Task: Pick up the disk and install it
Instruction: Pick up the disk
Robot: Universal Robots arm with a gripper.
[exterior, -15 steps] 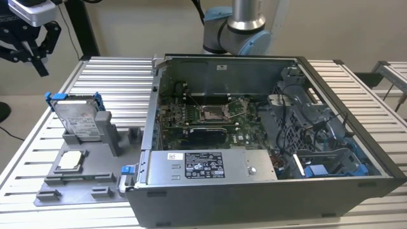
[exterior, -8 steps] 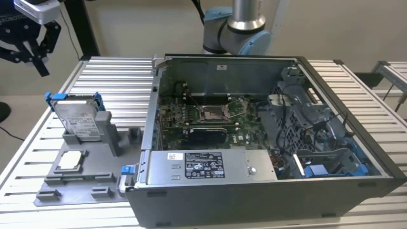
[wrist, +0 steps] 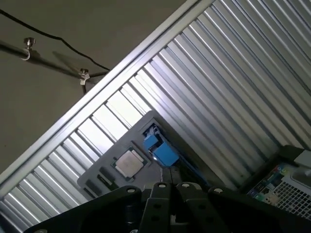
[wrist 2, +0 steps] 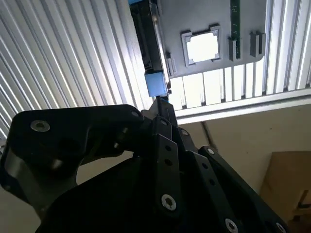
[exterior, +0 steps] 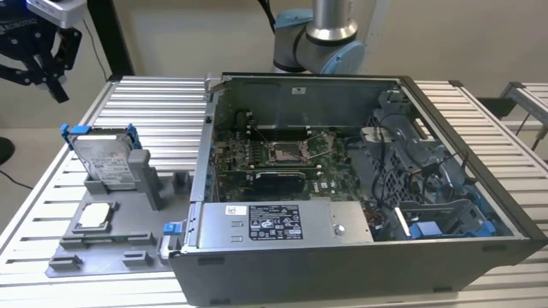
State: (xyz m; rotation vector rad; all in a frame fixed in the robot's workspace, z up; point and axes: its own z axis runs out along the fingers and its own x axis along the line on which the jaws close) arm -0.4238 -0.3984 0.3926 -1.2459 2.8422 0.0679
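Observation:
The disk [exterior: 104, 156], a silver-grey drive with a white label in a blue carrier, stands upright in a grey holder at the exterior view's left. My black gripper [exterior: 56, 90] hangs high above the table's far left corner, well apart from the disk, and is shut with nothing in it. In the second wrist view the disk [wrist 2: 148, 43] appears edge-on beyond the gripper [wrist 2: 161, 104]. In the first wrist view the disk's blue carrier [wrist: 160, 148] lies just past the gripper [wrist: 171, 185].
An open computer case [exterior: 342, 192] with its motherboard exposed fills the middle and right of the slatted table [exterior: 154, 102]. A grey fixture plate [exterior: 111, 247] holds the disk stand and a small square silvery chip [exterior: 94, 215]. The arm's base [exterior: 321, 45] rises behind the case.

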